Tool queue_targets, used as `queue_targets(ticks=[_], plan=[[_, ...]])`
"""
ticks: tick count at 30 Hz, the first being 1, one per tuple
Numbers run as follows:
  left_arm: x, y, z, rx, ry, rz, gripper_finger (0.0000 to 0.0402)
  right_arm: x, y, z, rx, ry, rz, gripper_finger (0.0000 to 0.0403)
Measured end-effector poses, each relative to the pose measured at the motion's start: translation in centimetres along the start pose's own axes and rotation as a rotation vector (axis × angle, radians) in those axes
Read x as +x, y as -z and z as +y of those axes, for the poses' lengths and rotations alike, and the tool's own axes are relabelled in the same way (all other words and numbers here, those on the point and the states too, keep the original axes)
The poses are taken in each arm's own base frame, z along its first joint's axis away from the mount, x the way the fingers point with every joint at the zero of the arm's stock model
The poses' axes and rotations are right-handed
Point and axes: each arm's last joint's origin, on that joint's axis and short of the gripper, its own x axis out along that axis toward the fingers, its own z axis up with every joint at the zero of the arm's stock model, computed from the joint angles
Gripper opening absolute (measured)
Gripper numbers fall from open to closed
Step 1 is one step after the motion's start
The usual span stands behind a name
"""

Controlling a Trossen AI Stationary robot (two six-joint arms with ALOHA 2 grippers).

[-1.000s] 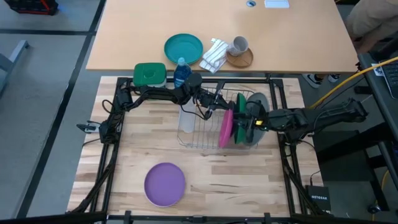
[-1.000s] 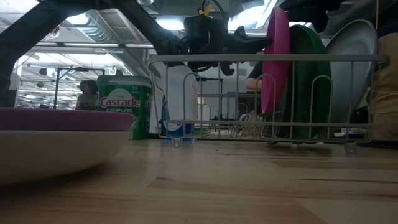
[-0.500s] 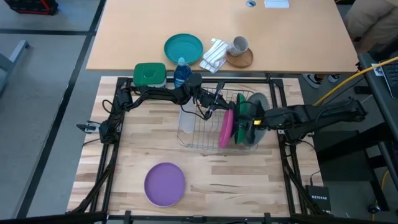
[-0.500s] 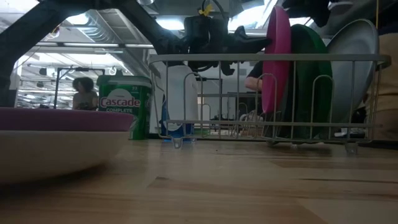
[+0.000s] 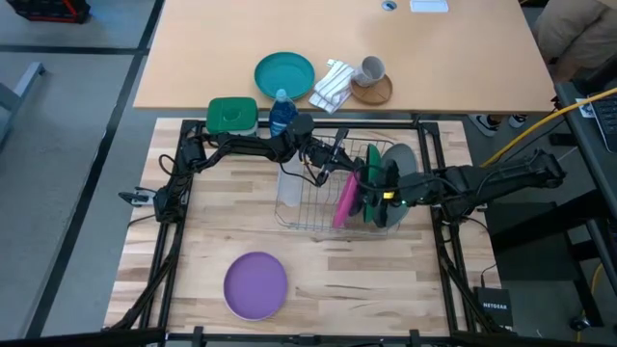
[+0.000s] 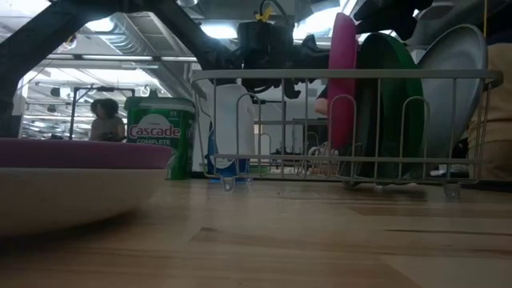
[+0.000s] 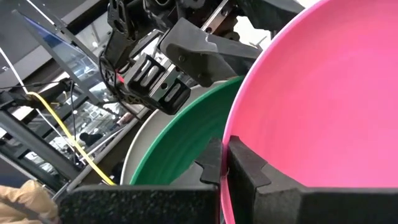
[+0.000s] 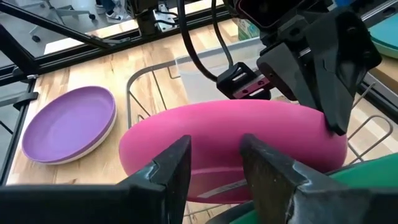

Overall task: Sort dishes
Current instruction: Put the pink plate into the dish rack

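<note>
Since a moment ago the magenta-pink plate (image 5: 344,200) has tilted, its top edge leaning away from the green plate (image 5: 372,181). My left gripper (image 7: 222,163) is clamped on its rim; it is held up on edge, clear of the wire rack's floor. My right gripper (image 8: 214,165), fingers parted, hovers just above it.

High view looks straight down, low view level across – both wrist views crowd the pink plate (image 8: 230,146)

Pink plate (image 8: 236,140) smooth matt plastic; rack (image 6: 320,120) thin metal wire; table (image 5: 386,260) pale wood planks.
</note>
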Motion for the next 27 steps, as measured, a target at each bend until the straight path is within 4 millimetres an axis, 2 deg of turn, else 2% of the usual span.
queue_targets(ticks=[6,17,27], plan=[[0.0,0.0,0.0,-0.025,-0.006,0.001,0.0,-0.2,-0.3,0.0,-0.001,-0.002,-0.012,0.0147],[0.1,-0.1,0.2,-0.257,-0.048,0.023,0.0,-2.9,-4.0,0.4,-0.071,-0.01,-0.074,0.0147],[0.6,0.0,-0.4,-0.392,-0.039,0.057,0.0,-3.2,-4.4,0.4,-0.083,-0.014,-0.086,0.0147]])
